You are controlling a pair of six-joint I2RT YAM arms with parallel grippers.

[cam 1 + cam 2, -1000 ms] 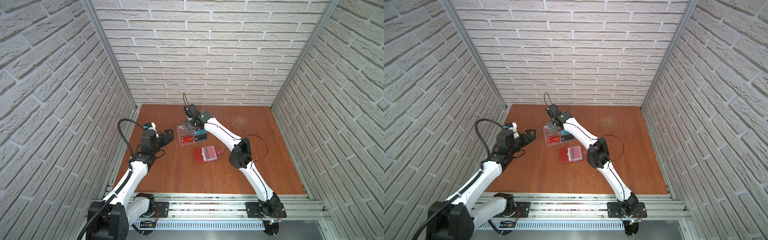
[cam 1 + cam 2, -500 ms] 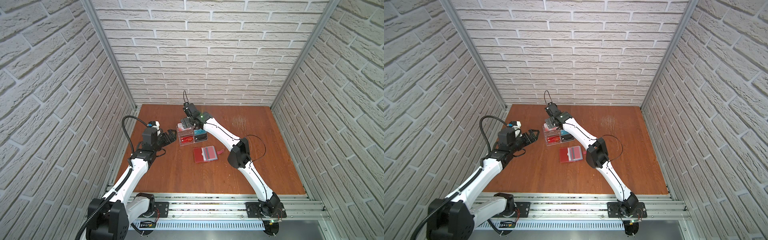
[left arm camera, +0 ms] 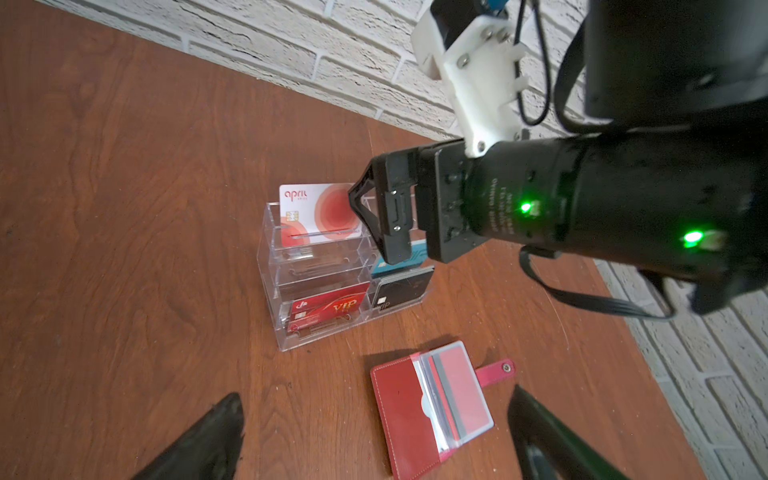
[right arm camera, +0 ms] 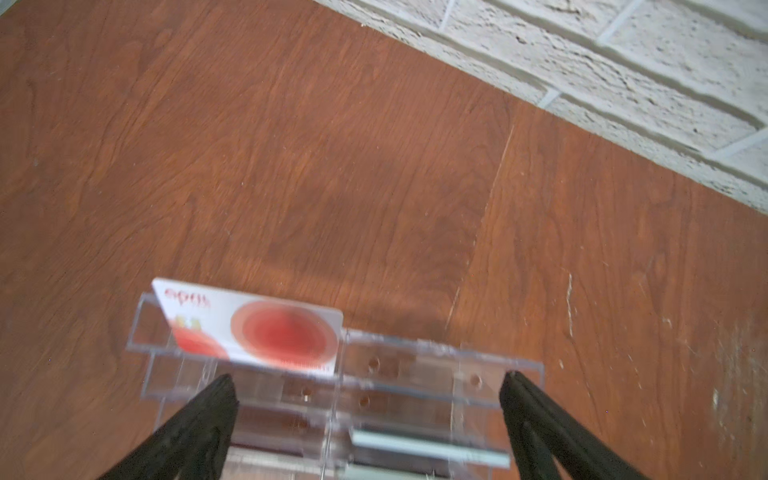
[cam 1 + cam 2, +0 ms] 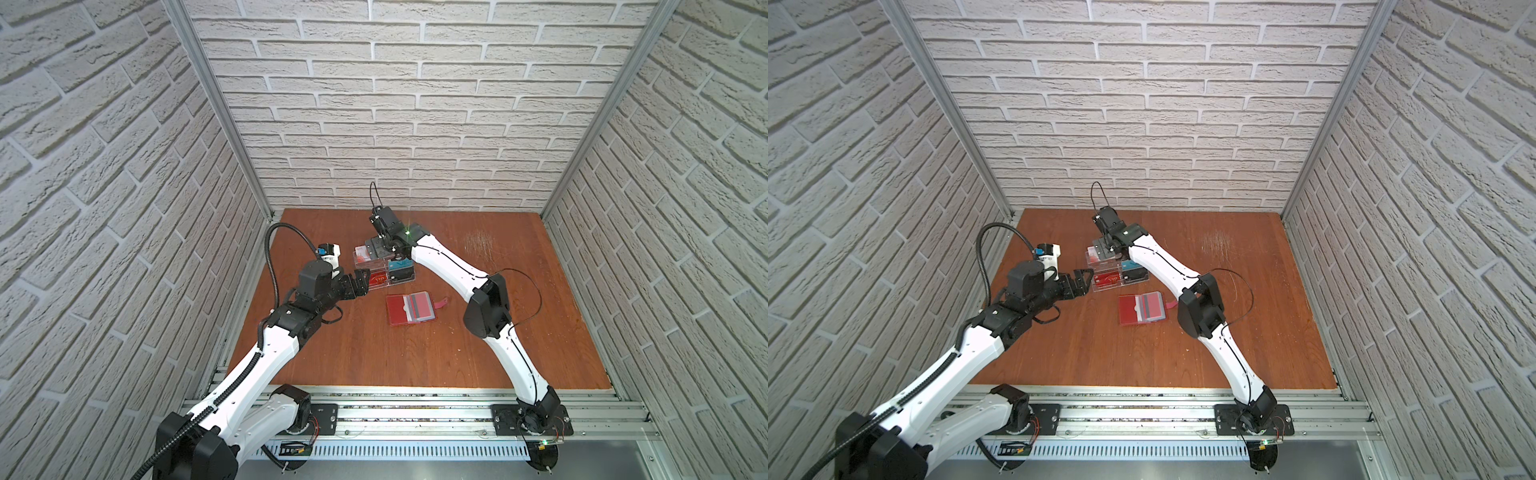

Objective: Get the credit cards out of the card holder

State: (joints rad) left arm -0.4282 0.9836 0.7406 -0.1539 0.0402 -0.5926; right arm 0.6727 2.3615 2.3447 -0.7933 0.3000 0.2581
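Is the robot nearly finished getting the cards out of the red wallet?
Partly. The card holder lies open, and cards such as the white card with red circles already stand in the clear rack. Nothing is in hand: the left gripper and right gripper are both open and empty. Left to do: a pinkish card with a grey stripe sits in a clear sleeve.

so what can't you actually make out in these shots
- Card holder: what its overlapping clear sleeves hold can't be counted in the left wrist view, and it is too small in both top views.
- Teal card in the acrylic rack: mostly covered by the right gripper in the left wrist view.
- White card: its print is blurred in the right wrist view.
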